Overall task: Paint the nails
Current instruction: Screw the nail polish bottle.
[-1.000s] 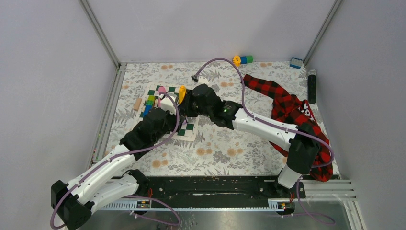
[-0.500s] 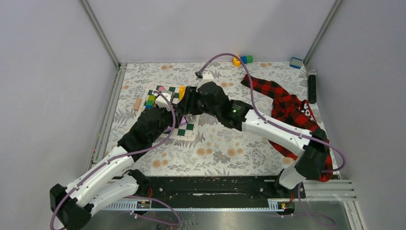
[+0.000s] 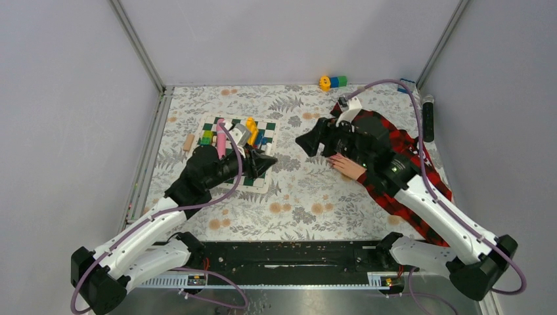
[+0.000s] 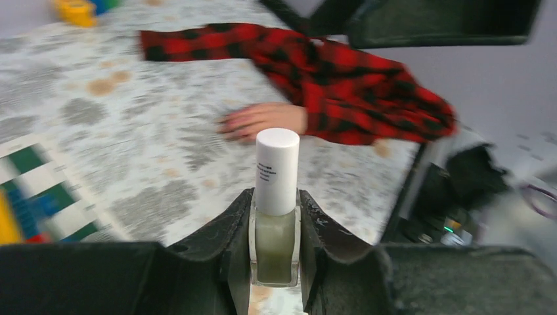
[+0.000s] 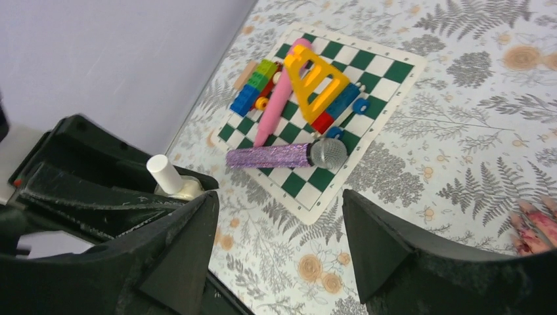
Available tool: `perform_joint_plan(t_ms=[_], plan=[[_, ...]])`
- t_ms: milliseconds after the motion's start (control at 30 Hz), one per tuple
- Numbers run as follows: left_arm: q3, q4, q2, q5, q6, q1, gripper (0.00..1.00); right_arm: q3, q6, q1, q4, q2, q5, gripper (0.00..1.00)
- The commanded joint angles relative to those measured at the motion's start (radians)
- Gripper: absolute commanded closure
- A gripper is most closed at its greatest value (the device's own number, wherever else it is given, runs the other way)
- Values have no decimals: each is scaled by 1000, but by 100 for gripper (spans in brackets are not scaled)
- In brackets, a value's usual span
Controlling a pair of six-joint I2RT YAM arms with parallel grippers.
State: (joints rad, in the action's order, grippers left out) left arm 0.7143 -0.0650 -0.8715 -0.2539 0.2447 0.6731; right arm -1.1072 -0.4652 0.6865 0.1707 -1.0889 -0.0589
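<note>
Parted since a second ago, the arms no longer crowd over the checkered mat (image 3: pixel 268 127). At the mat's near right corner the left gripper (image 4: pixel 274 216) pinches a white-capped polish bottle (image 4: pixel 276 190) upright. Well right of the mat the right gripper (image 3: pixel 307 142) hangs spread and empty. Just beyond lies the dummy hand (image 3: pixel 349 167), its nails (image 5: pixel 529 223) reddish. The bottle looks unopened, so uncapping probably comes next.
</note>
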Motion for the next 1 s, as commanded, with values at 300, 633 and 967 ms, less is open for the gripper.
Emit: perform_joint_plan(t_ms=[300, 633, 967], plan=[[89, -433, -86, -801, 296, 11, 100, 172, -107, -29, -750, 219, -741, 18], [97, -509, -111, -886, 374, 68, 100, 140, -270, 33, -972, 73, -922, 18], [75, -598, -92, -873, 425, 77, 100, 105, -320, 83, -1029, -5, -994, 26]])
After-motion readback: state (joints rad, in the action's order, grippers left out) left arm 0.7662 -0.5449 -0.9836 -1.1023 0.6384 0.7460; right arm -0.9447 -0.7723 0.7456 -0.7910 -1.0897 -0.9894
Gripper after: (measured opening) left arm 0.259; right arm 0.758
